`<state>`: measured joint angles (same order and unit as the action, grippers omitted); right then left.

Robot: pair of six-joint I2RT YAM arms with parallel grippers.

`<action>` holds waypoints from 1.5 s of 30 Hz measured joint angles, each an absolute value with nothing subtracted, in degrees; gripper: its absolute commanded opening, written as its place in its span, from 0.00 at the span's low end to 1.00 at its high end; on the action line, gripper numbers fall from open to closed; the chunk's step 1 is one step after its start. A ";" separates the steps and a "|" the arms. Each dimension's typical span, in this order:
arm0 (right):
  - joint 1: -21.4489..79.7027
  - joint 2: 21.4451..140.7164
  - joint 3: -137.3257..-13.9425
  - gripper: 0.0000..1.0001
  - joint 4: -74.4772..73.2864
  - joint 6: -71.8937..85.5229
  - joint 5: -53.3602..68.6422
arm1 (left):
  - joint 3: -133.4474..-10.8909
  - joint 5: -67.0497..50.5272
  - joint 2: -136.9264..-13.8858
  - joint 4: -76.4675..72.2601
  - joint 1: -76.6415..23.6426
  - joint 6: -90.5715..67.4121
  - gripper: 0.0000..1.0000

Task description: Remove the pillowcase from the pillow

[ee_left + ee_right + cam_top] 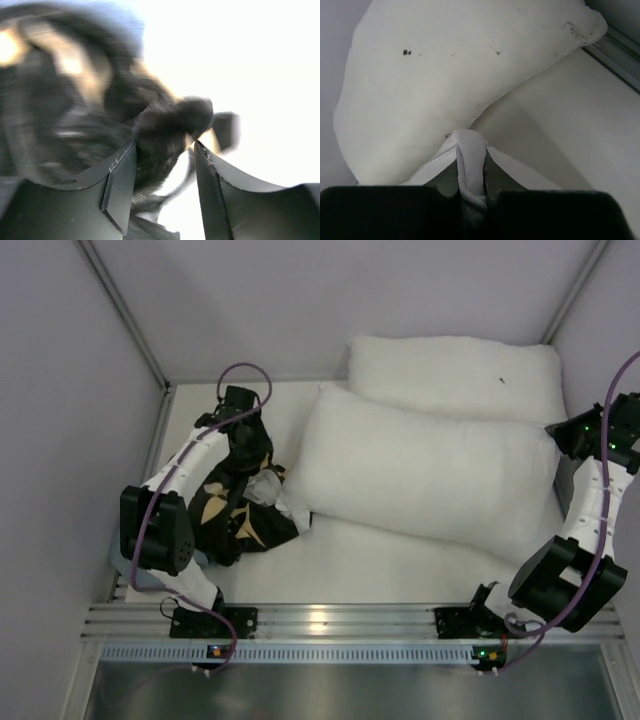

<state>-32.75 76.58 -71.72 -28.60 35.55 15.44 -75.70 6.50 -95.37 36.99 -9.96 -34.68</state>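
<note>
The black pillowcase (240, 505) with tan flowers lies crumpled at the left, off the white pillow (420, 475) and touching its left corner. My left gripper (248, 448) is over the top of the heap. In the left wrist view the jaws (165, 145) stand apart with a blurred black fold (165, 125) between them, lying against the left finger only. My right gripper (560, 458) is at the pillow's right end. It is shut (470, 152) on a white fold at the pillow's corner (469, 142); a white pillow fills only the upper left of the view beyond.
A second white pillow (455, 370) with a tiny dark speck lies behind the first, against the back wall. Grey walls close in on the left, back and right. A metal rail (350, 620) runs along the near edge. A bit of blue-grey cloth (122, 572) shows under the left arm.
</note>
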 measured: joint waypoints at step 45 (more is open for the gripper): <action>-31.38 75.66 -71.70 0.36 -26.70 34.22 6.96 | -107.53 1.56 -105.36 51.40 -49.93 -23.53 0.00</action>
